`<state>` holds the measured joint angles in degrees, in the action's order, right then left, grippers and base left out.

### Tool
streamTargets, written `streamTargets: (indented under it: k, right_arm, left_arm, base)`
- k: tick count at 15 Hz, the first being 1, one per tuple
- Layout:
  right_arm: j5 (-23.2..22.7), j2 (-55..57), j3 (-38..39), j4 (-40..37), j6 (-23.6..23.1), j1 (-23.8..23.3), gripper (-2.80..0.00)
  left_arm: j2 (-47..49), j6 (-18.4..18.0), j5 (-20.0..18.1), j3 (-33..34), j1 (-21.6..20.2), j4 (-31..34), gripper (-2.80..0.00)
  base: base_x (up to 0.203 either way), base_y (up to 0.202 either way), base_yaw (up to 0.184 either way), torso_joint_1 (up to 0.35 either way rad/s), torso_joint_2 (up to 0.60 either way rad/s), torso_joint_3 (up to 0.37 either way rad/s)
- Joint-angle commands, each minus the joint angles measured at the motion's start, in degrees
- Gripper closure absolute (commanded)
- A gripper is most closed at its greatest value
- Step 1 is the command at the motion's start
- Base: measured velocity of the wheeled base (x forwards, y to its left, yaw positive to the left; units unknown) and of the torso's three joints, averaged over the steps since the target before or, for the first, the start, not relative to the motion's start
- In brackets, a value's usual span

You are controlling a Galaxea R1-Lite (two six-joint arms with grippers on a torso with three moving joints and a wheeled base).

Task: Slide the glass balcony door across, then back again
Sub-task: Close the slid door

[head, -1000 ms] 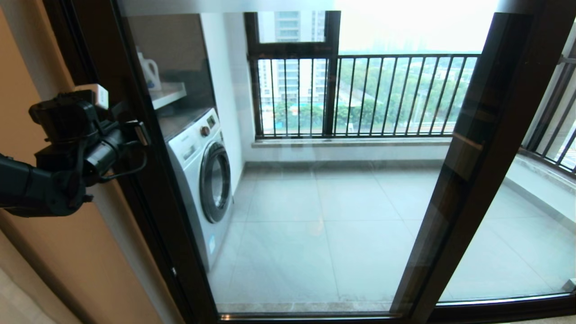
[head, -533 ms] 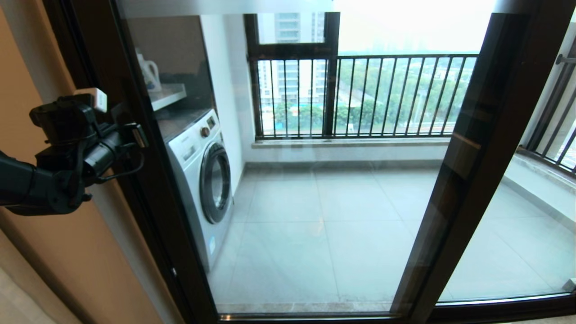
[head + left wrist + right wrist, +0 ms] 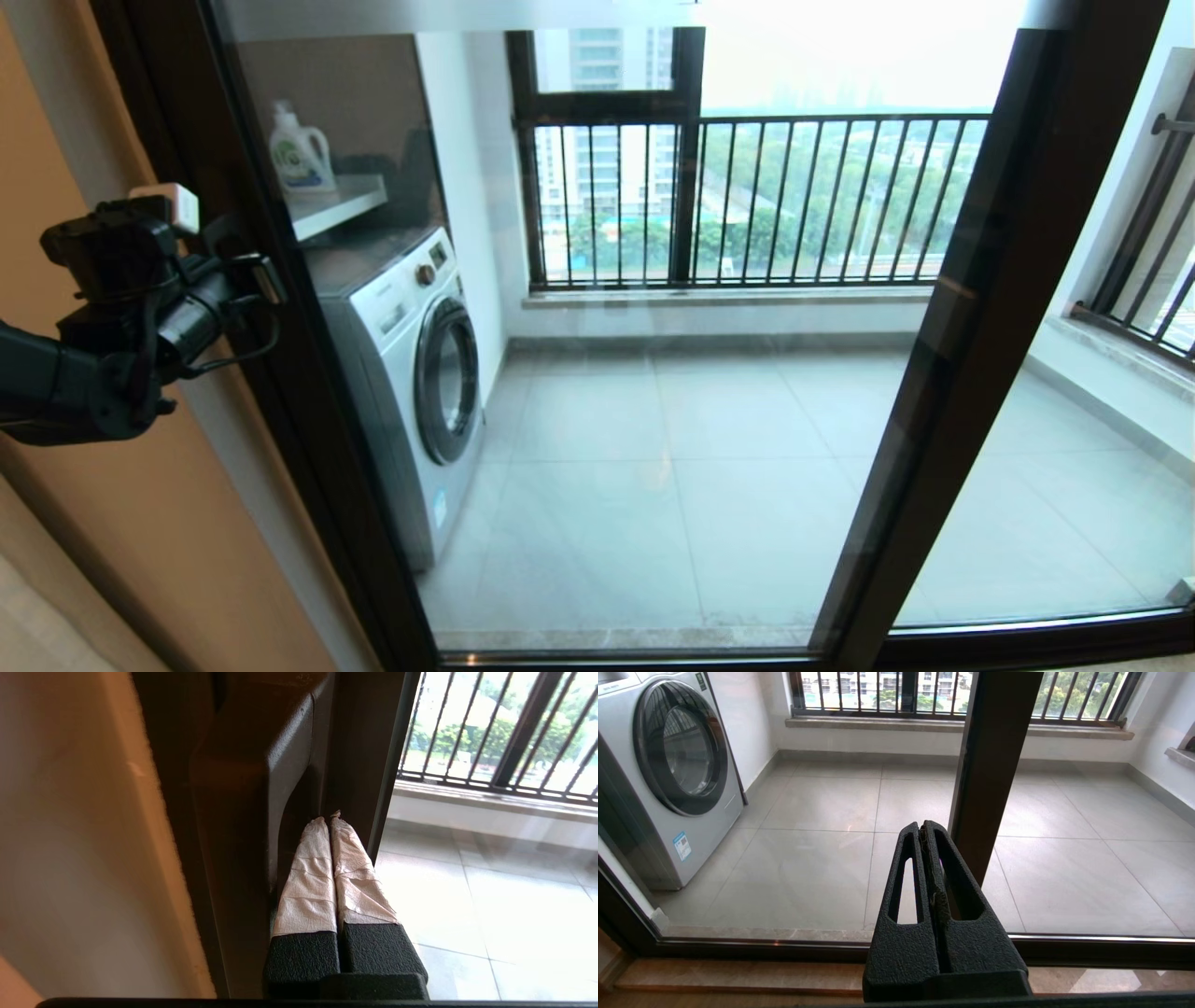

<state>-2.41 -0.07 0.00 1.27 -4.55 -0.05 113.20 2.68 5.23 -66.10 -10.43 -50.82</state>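
Note:
The glass balcony door (image 3: 653,420) fills the head view, its dark brown left stile (image 3: 280,327) slanting down the left side. My left gripper (image 3: 257,280) is pressed against that stile at mid height. In the left wrist view its tape-wrapped fingers (image 3: 308,872) are shut together with nothing between them. The left gripper (image 3: 331,820) is tucked into the gap between the door's dark handle (image 3: 247,812) and the edge of the glass. My right gripper (image 3: 924,830) is shut and empty, held low in front of the door's right stile (image 3: 994,765), and is out of the head view.
Behind the glass stand a white washing machine (image 3: 411,373) and a detergent bottle (image 3: 299,149) on a shelf. The far window has black railing bars (image 3: 747,196). A second dark-framed pane (image 3: 1074,467) is at the right, a beige wall (image 3: 93,560) at the left, and the floor track (image 3: 738,947) below.
The door's left stile and my left gripper have shifted left together, uncovering more of the detergent bottle and washing machine. The right stile has also edged left.

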Motion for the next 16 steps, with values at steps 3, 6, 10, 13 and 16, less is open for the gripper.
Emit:
streamTargets:
  k: [3,6,10,13,16]
  right_arm:
    - [0.0,0.1,0.7,0.0,-0.1,0.0,0.00]
    - [0.0,0.1,0.7,0.0,-0.1,0.0,0.00]
    - [0.0,0.1,0.6,0.0,0.0,0.0,0.00]
    - [0.0,0.1,0.7,0.0,-0.1,0.0,0.00]
    - [0.0,0.1,0.7,0.0,0.0,0.0,0.00]
  left_arm:
    - [0.4,0.0,-0.9,0.1,-1.2,0.1,0.00]
    - [0.3,0.0,-1.0,0.0,-1.5,0.1,0.00]
    - [0.1,0.0,-1.1,0.1,-1.5,0.1,0.00]
    - [-0.4,0.0,-1.2,0.3,-0.8,0.1,0.00]
    - [-3.9,0.2,-1.1,3.1,1.9,0.2,0.00]
  base:
    - [0.000,0.000,0.000,0.000,0.00,0.000]
    - [0.000,0.000,0.000,0.000,0.00,0.000]
    - [0.000,0.000,0.000,0.000,0.00,0.000]
    - [0.000,0.000,0.000,0.000,0.00,0.000]
    - [0.000,0.000,0.000,0.000,0.00,0.000]
